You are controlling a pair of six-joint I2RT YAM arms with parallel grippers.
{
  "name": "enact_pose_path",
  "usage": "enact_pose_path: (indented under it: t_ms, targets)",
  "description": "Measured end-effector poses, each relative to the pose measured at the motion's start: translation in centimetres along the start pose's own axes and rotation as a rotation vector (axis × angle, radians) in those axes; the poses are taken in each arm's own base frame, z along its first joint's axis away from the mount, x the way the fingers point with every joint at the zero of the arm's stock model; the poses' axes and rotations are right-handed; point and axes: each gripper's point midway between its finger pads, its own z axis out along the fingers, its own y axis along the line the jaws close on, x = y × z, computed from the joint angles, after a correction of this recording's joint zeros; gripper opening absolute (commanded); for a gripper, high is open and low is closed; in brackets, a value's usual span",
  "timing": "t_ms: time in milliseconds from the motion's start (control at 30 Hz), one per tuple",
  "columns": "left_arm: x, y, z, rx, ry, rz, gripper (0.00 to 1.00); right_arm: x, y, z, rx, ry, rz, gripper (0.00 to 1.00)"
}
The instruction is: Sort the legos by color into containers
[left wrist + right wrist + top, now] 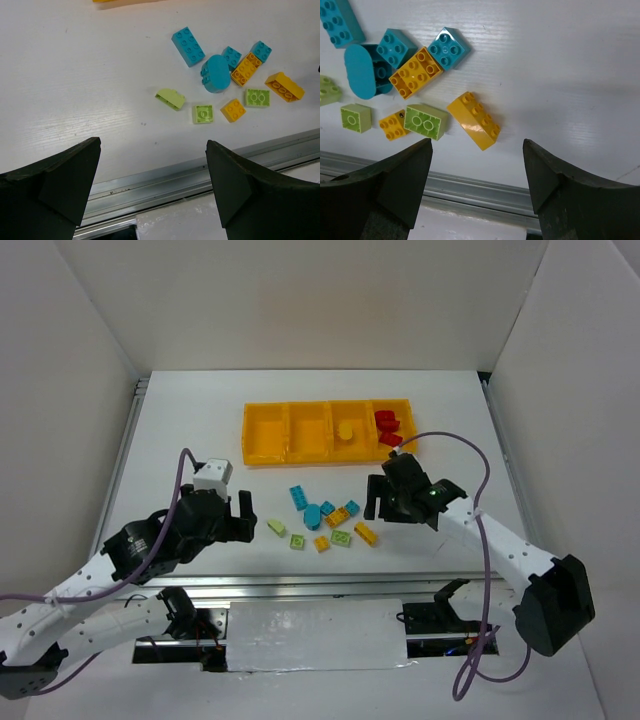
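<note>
The orange-yellow tray (266, 435) of four compartments lies at the back. Its right compartment holds red bricks (386, 420); the one beside it holds a yellow brick (344, 430). Loose cyan (298, 497), yellow (366, 533) and pale green (341, 537) legos lie in a cluster between the arms. My left gripper (238, 516) is open and empty, left of the cluster; its wrist view (152, 147) shows a green rounded brick (170, 98) ahead. My right gripper (386, 504) is open and empty, right of the cluster, just short of a yellow brick (474, 120) in its wrist view (476, 145).
A metal rail (165, 175) runs along the table's near edge, just under both grippers. White walls (70, 390) enclose the table on three sides. Purple cables (485, 570) loop off both arms. One red brick (391, 439) sits at the right compartment's front edge.
</note>
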Motion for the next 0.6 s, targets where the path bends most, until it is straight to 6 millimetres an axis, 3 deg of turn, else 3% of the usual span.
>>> enact_pose_path:
  t_ms: [367, 600]
  targets:
    - [0.2, -0.1, 0.1, -0.001, 0.008, 0.007, 1.00, 2.7, 1.0, 3.6, 0.000, 0.104, -0.046, 0.75]
    - [0.2, -0.1, 0.1, 0.003, 0.008, 0.006, 0.99, 3.9, 0.9, 5.4, 0.029, 0.146, -0.048, 0.66]
